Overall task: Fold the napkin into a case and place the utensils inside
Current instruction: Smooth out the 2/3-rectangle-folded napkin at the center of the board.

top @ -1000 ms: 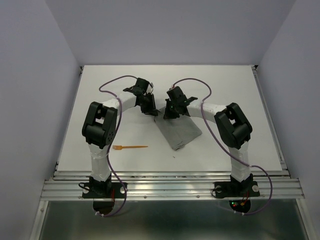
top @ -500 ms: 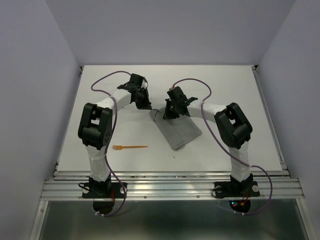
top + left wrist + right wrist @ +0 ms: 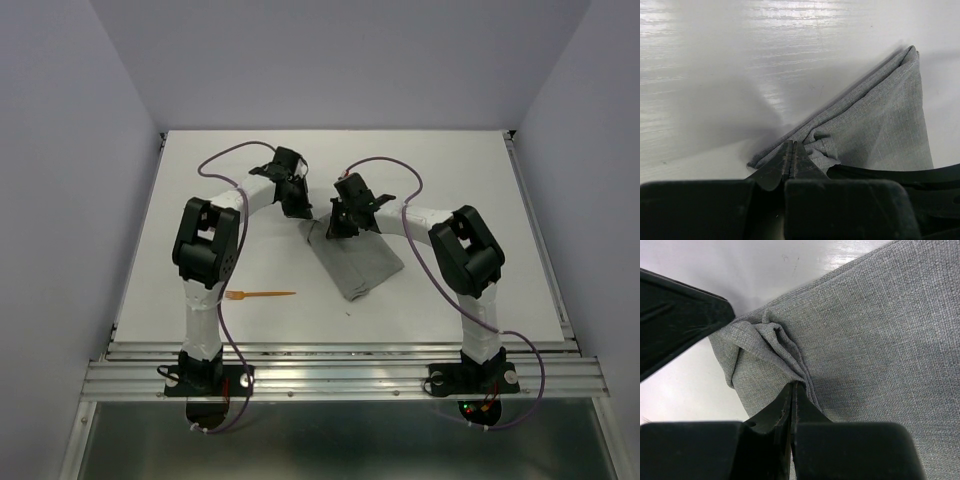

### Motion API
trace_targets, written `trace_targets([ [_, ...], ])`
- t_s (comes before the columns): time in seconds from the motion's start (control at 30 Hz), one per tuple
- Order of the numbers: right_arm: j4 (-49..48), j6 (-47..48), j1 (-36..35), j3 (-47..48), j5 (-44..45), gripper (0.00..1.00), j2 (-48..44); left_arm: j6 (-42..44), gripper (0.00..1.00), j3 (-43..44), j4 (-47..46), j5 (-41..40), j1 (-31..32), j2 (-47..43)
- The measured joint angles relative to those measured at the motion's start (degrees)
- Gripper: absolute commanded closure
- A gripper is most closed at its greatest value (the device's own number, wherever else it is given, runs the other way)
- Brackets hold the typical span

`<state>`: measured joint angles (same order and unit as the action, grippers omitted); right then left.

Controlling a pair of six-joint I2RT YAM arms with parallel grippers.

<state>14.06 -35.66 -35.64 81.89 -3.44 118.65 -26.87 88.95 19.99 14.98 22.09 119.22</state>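
Folded napkin (image 3: 352, 262): table (image 3: 450, 180) centre | fork (image 3: 262, 294): outside it, toward near-left corner | left gripper (image 3: 792, 150): closed, empty, just above napkin's far corner | right gripper (image 3: 792, 387): closed, pinching napkin fold

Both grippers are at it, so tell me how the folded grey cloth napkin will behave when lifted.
Probably floppy: the grey cloth napkin puckers into soft creases where the right gripper pinches it. Likely light: its thin layers lie flat. The matte weave should resist slipping.
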Motion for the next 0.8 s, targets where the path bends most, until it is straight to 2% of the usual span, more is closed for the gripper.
trace_targets([
  [0.33, -0.31, 0.13, 0.00, -0.28, -0.33, 0.98, 0.00, -0.07, 1.00, 1.55, -0.24, 1.09, 1.57, 2.01],
  [0.37, -0.42, 0.28, 0.00, -0.37, -0.46, 0.90, -0.07, -0.15, 1.00, 1.86, -0.37, 1.20, 1.62, 2.01],
  [0.43, -1.05, 0.70, 0.00, -1.20, -0.52, 0.80, -0.66, -0.17, 1.00, 1.97, -0.68, 1.29, 1.70, 2.01],
  [0.47, -1.05, 0.92, 0.00, -1.60, -0.57, 0.73, -1.01, -0.17, 1.00, 1.97, -0.72, 1.29, 1.70, 2.01],
  [0.53, -0.81, 1.51, 0.04, -2.47, -0.11, 0.65, -2.51, -0.17, 1.00, 1.97, -0.63, 1.25, 1.70, 2.01],
  [0.77, -1.09, 4.74, 1.40, -0.61, 0.20, 0.51, -5.31, -0.15, 1.00, 1.97, -0.42, 0.87, 1.38, 1.99],
  [0.8, -0.70, 5.46, 1.57, 0.35, -0.04, 0.46, -5.03, -0.15, 1.00, 1.99, -0.35, 0.83, 1.29, 1.99],
])
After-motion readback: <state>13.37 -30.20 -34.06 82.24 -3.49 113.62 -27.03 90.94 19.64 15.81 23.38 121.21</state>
